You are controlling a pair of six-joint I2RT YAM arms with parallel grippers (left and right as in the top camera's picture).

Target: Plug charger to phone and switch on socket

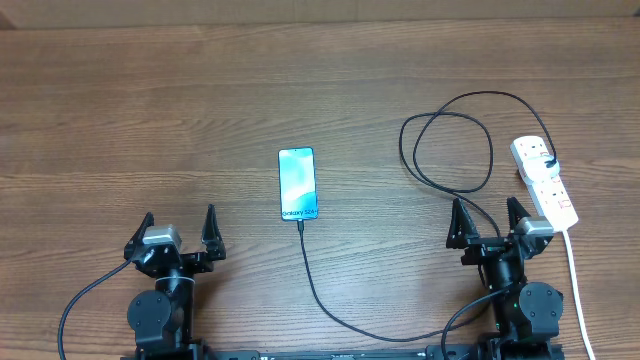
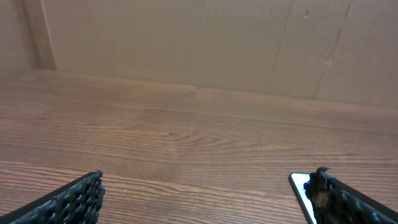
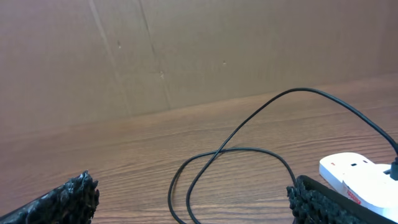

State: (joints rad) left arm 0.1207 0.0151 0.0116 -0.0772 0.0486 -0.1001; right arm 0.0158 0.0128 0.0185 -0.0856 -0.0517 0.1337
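Observation:
The phone (image 1: 297, 184) lies flat mid-table, blue-teal screen up, "Galaxy" text at its near edge. The black charger cable (image 1: 320, 285) meets the phone's near edge, runs along the front, then loops (image 1: 447, 150) to its plug head in the white power strip socket (image 1: 543, 180) at the right. My left gripper (image 1: 180, 232) is open and empty, left of the phone; the phone's corner (image 2: 300, 186) shows beside its right finger. My right gripper (image 1: 490, 222) is open and empty, just left of the socket (image 3: 357, 176), with cable loops (image 3: 217, 168) ahead.
The socket's thick white cord (image 1: 577, 290) runs toward the front edge at the right. A brown cardboard wall (image 2: 186, 43) stands behind the wooden table.

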